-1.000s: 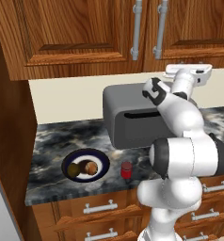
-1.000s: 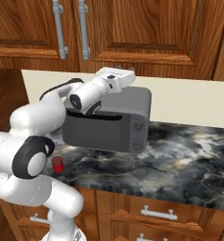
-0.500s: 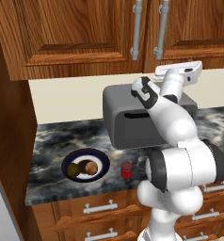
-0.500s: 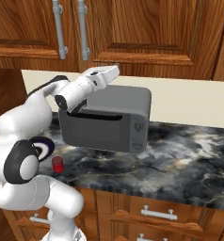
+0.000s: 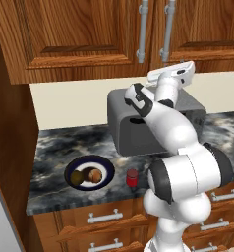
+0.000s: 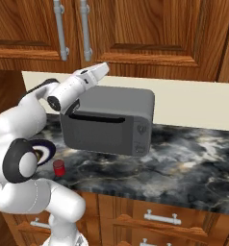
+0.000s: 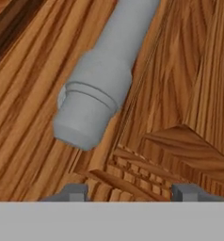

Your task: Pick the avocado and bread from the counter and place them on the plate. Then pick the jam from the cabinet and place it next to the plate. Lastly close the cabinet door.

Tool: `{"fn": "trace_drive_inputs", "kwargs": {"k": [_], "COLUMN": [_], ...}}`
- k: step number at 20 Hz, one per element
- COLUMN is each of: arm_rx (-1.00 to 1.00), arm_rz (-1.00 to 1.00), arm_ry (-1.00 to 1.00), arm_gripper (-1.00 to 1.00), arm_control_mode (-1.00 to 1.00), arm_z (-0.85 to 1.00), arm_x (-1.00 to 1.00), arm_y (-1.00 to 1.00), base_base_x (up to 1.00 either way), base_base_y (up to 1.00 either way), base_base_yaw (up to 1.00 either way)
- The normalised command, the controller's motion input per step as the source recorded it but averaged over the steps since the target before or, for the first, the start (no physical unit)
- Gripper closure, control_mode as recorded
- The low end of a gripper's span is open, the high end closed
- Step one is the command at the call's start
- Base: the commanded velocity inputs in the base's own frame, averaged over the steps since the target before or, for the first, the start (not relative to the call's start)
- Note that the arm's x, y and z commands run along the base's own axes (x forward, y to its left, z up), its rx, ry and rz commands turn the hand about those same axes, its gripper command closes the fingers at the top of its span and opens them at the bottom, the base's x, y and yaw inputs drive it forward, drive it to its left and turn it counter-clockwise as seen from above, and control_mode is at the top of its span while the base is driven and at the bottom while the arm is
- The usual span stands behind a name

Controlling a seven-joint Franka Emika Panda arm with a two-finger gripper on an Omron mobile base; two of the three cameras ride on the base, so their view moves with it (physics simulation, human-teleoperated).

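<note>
reddish-brown wood of the cabinet (image 5: 89, 34) spans the top, both doors shut. below it, the marble bench (image 5: 65, 147) carries a grey toaster oven (image 6: 111, 120). the plate (image 5: 105, 168) holds the avocado (image 5: 78, 177) and bread (image 5: 93, 175), with the jam (image 5: 132, 177) just beside it. the pincer (image 7: 130, 192) sits raised below a grey door handle (image 7: 100, 80), grasping nothing; i cannot tell how wide it stands.

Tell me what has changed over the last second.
The arm swung left and its end effector rose from above the toaster oven toward the cabinet doors, ending just below the right-hand handle. It holds nothing. The avocado and bread stayed on the plate, the jam beside it.
</note>
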Motion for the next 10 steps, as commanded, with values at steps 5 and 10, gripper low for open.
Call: {"fn": "trace_drive_inputs", "kwargs": {"k": [5,10], "arm_rx": [0.01,-0.07], "arm_rz": [0.04,0.38], "arm_ry": [0.00,-0.01], "arm_gripper": [-1.00,-1.00], "arm_control_mode": [-1.00,-1.00], "arm_z": [0.03,-0.12], "arm_x": [0.87,-0.39], "arm_y": [0.70,0.99], "base_base_x": [0.00,0.00], "base_base_y": [0.00,0.00], "base_base_yaw": [0.00,0.00]}}
